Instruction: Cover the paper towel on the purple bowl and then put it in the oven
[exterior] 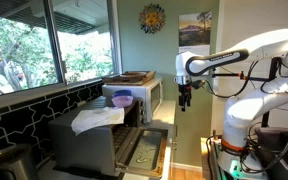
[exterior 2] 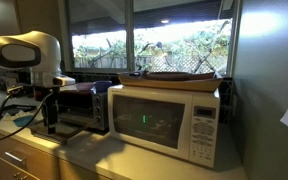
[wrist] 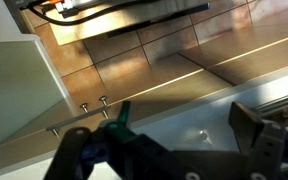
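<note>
- The oven (exterior: pixel 89 148) stands at the near left of the counter in an exterior view, its front door (exterior: pixel 144 152) hinged down flat.
- That view shows the paper towel (exterior: pixel 96 119). It lies crumpled on the oven's roof, with an edge drooping over the front.
- The purple bowl (exterior: pixel 121 99) sits just behind the towel on the same roof, uncovered. I cannot tell whether the two touch.
- The gripper (exterior: pixel 185 102) hangs in the air to the right of the open door, well apart from bowl and towel.
- From the far side of the counter, the white microwave (exterior 2: pixel 164 122) fills the foreground with a wooden tray (exterior 2: pixel 179 77) on top. The oven (exterior 2: pixel 84 106) is half hidden behind the gripper (exterior 2: pixel 51 120), and I can make out the bowl on its roof here.
- The wrist view shows the hand's state. The gripper (wrist: pixel 174 140) has its fingers (wrist: pixel 256 135) spread wide with nothing between them, above the pale countertop.
</note>
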{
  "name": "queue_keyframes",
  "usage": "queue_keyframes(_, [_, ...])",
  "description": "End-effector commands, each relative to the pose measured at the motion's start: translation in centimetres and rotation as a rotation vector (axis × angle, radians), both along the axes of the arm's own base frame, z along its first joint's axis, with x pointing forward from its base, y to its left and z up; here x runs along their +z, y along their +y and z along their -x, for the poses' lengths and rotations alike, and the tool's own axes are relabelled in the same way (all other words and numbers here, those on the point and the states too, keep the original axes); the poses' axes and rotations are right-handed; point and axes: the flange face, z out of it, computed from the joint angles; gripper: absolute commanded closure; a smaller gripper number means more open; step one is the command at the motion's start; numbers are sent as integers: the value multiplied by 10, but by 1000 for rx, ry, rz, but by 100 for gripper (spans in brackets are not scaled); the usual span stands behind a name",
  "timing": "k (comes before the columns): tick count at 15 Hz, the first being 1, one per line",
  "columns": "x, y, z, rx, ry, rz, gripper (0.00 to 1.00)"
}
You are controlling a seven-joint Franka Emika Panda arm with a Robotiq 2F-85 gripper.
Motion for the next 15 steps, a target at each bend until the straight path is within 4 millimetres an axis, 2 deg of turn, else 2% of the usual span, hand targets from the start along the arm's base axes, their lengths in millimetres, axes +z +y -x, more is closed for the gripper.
queue_keyframes(1, [0,0,0,0,1,0,0])
queue_keyframes(4, [0,0,0,0,1,0,0])
queue_keyframes(5, [1,7,-3,8,-15,-19,0])
queue_keyframes(7, [9,38,-14,-8,-77,-146,0])
queue_keyframes(10, [33,85,-28,-60,-153,-314,0])
queue_keyframes(13, [53,125,-43,-130,-252,-451,0])
queue_keyframes(15, [59,151,-52,-166,-316,-551,0])
